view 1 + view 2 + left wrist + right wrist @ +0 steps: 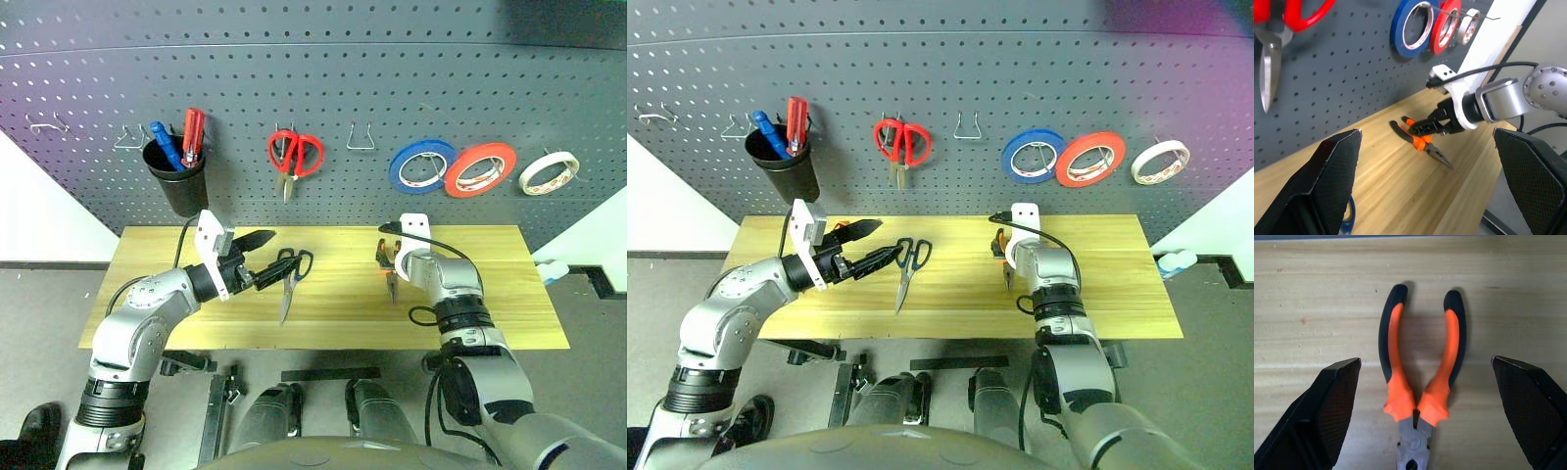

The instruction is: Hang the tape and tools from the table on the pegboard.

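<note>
The orange-and-black pliers (1422, 377) lie flat on the wooden table (490, 313), handles toward the pegboard (323, 69). My right gripper (1426, 360) is open and tilted down just above the pliers (389, 272), one finger on each side of the handles. The black-handled scissors (290, 278) lie left of centre, blades toward the front edge. Beside their handles my left gripper (266, 258) hovers level and open, holding nothing. The cream-white tape (549, 172) hangs on the pegboard at the far right.
On the pegboard hang a black cup (176, 181) with a blue and a red screwdriver, red scissors (295, 155), a blue roll (421, 166) and an orange-red roll (480, 169). A bare hook (361, 139) sits between scissors and rolls.
</note>
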Motion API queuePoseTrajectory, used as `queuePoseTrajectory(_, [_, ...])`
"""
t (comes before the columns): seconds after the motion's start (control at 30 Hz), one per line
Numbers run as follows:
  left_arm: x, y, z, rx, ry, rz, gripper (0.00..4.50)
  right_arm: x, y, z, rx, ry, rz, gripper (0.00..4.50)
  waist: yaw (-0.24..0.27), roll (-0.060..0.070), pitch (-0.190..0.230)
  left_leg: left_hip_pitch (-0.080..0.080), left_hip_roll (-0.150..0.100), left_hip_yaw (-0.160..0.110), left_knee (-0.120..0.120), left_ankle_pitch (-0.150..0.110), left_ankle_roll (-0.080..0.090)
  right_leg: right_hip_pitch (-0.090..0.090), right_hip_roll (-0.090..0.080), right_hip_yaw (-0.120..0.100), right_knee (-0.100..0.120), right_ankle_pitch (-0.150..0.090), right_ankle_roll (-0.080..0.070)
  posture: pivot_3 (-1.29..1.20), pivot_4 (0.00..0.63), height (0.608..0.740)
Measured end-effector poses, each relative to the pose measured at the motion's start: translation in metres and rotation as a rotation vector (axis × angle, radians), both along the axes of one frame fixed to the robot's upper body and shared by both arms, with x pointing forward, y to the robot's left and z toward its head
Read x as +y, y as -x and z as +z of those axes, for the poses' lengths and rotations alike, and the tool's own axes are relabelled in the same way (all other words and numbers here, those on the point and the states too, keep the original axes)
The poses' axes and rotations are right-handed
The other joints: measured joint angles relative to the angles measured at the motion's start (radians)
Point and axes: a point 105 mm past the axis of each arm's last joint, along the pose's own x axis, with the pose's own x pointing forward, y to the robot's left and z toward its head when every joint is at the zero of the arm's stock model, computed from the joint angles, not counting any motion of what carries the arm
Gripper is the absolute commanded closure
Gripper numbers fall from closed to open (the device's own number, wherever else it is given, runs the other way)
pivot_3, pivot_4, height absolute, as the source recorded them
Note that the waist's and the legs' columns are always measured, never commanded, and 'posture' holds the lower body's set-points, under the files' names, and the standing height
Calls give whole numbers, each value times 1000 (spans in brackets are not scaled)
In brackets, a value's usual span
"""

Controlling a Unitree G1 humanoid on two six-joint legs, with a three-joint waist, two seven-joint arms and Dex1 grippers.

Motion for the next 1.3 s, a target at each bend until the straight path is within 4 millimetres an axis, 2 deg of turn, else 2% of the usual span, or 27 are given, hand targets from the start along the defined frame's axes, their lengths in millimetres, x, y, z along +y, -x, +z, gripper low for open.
queuePoseTrajectory(0.1, [-1, 1, 2, -7, 3, -1, 0, 4, 0, -5, 9, -5, 4, 30, 1, 0, 1, 0, 0, 0, 0, 0, 0, 0, 0, 0, 0, 0, 0, 113, 222, 740])
queuePoseTrajectory(0.67, [-2, 6, 5, -12, -7, 2, 0, -3, 1, -24, 60, 59, 9, 30, 3, 0, 2, 0, 0, 0, 0, 0, 0, 0, 0, 0, 0, 0, 0, 140, 225, 740])
queuePoseTrajectory(1.0, [0, 6, 3, -5, -7, 14, 0, -2, -4, -19, 72, 77, 13, 30, 3, -1, 3, 0, 0, 0, 0, 0, 0, 0, 0, 0, 0, 0, 0, 142, 220, 740])
queuePoseTrajectory(1.3, [-1, 6, 3, -6, -7, 16, 0, -2, -1, -25, 132, 74, 2, 30, 2, -1, 4, 0, 0, 0, 0, 0, 0, 0, 0, 0, -1, 0, 0, 147, 224, 740])
